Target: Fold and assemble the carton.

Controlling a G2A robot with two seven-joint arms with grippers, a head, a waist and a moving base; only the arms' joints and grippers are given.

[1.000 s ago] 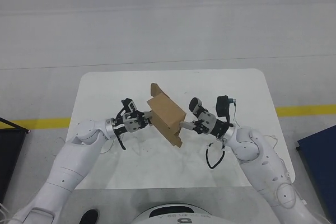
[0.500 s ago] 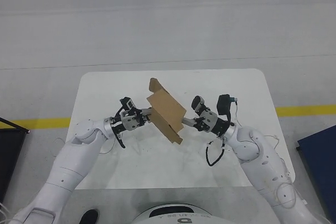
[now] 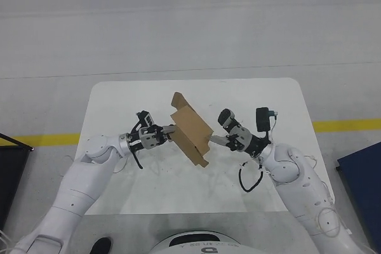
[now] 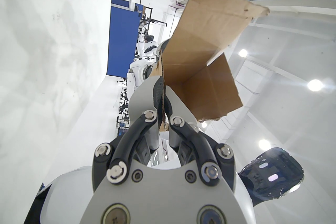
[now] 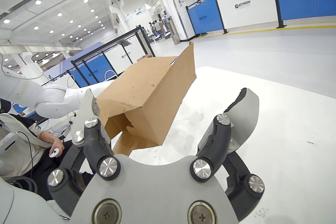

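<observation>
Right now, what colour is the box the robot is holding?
The carton is plain brown cardboard, with no pattern. It shows best in the right wrist view.

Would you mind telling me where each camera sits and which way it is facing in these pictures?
Top view: above the arms, looking down at the table; the left gripper and right gripper flank the carton.
Left wrist view: on the left wrist, looking along the left gripper, shut on the carton's edge.
Right wrist view: on the right wrist, looking past the open right gripper across the table at the carton.
Shared: all three show the carton.
</observation>
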